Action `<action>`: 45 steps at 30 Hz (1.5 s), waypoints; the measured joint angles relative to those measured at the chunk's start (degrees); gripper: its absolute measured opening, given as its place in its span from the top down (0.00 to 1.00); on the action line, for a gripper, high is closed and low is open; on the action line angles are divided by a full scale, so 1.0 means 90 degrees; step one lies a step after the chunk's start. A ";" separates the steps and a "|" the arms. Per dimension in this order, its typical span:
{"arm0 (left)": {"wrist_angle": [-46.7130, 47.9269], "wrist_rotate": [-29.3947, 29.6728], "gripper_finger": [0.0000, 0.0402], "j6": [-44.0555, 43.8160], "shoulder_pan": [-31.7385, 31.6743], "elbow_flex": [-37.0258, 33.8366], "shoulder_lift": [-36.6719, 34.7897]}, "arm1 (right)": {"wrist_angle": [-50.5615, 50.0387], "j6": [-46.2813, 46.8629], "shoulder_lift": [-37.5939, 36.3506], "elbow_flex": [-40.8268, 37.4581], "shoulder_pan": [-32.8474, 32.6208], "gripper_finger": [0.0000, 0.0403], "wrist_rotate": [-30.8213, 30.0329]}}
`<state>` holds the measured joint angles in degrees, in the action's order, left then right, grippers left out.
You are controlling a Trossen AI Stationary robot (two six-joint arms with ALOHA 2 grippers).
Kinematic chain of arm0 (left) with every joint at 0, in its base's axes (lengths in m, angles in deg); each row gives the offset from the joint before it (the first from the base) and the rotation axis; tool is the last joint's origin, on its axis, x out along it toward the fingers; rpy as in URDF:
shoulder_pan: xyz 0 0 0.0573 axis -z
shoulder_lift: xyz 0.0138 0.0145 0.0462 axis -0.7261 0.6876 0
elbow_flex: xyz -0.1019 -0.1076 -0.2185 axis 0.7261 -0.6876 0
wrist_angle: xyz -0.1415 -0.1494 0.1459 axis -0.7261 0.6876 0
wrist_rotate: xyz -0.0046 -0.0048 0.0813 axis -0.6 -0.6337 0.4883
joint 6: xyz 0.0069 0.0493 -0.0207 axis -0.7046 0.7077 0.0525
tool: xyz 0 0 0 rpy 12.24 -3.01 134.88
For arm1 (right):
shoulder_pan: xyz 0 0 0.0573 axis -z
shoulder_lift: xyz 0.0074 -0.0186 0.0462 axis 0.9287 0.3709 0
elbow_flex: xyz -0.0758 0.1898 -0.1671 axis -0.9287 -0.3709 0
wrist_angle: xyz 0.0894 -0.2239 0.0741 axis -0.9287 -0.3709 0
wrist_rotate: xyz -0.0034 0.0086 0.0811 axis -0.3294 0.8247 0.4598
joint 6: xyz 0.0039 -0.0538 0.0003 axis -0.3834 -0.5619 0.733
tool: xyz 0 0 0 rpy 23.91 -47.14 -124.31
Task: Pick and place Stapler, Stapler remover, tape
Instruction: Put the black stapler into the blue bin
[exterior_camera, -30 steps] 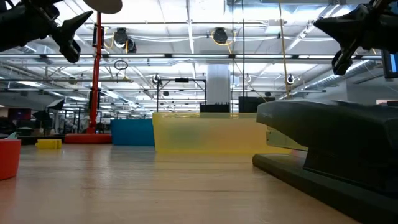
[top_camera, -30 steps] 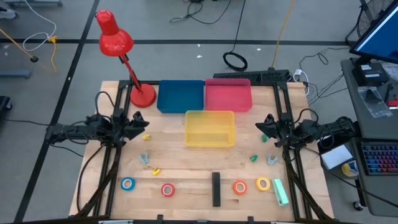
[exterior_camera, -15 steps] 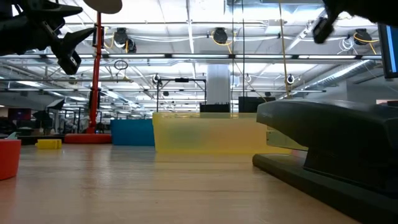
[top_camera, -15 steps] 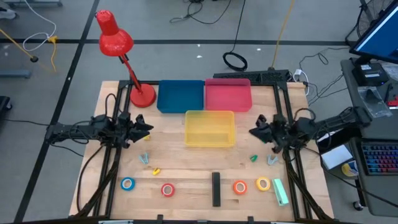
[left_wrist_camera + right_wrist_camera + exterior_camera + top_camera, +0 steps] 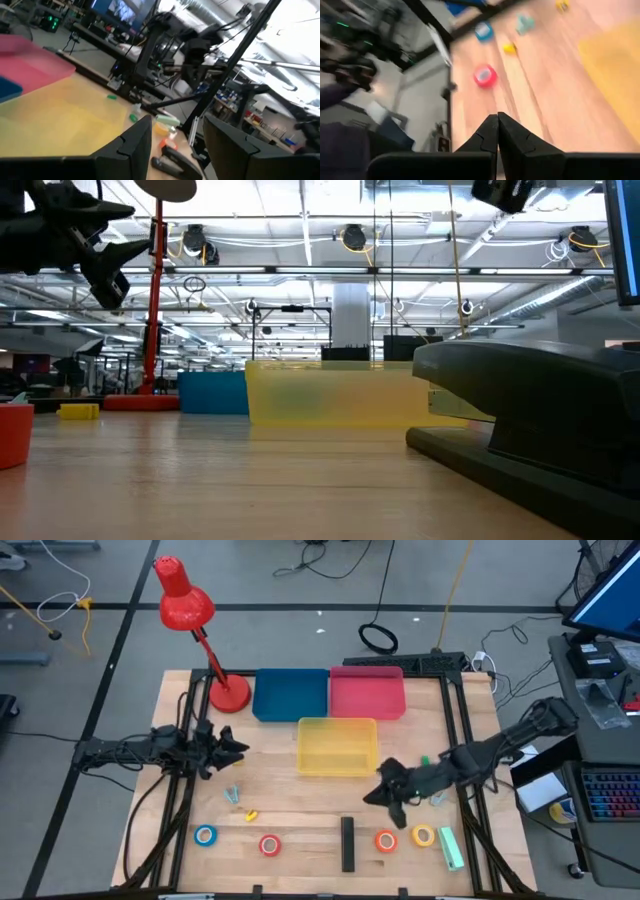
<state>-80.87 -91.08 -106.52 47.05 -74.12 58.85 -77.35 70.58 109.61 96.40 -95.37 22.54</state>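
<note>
The black stapler (image 5: 347, 843) lies flat near the table's near edge and fills the right of the low view (image 5: 530, 420). Blue tape (image 5: 205, 835), red tape (image 5: 269, 844), orange tape (image 5: 386, 840) and yellow tape (image 5: 423, 836) lie flat in a row beside it. A pale blue staple remover (image 5: 232, 795) lies left of centre. My right gripper (image 5: 385, 791) is shut and hovers between the yellow bin and the stapler, touching nothing; its wrist view shows the shut fingers (image 5: 497, 127), red tape (image 5: 484, 75) and blue tape (image 5: 483, 31). My left gripper (image 5: 232, 747) is open, above the table's left part (image 5: 177, 135).
The blue bin (image 5: 291, 695), pink bin (image 5: 367, 691) and yellow bin (image 5: 338, 746) stand at the far centre. A red desk lamp (image 5: 228, 692) stands at the far left. A green stapler (image 5: 451, 848) lies near the right corner. Small green and yellow bits lie scattered.
My right arm has swung from the table's right edge toward the centre and the near edge, ending between the yellow bin and the black stapler. In the low view it has risen out of the top. My left gripper has drifted slightly toward the table's right.
</note>
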 joint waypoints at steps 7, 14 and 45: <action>0.0404 -0.0001 0.56 -0.0006 0.0000 0.0000 0.0000 | -0.1459 0.2205 0.1148 0.1197 -0.0255 1.00 0.0126; 0.0572 0.0002 0.56 0.0004 0.0000 0.0000 0.0000 | -0.1297 0.4684 0.2195 0.1327 -0.0427 1.00 0.2329; 0.0553 0.0342 0.56 -0.0271 0.0000 0.0000 0.0000 | -0.0674 0.4684 0.2771 0.1327 -0.0653 0.97 0.2484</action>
<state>-75.90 -88.00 -108.95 47.05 -74.12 58.85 -83.41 112.73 134.55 108.34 -101.24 44.90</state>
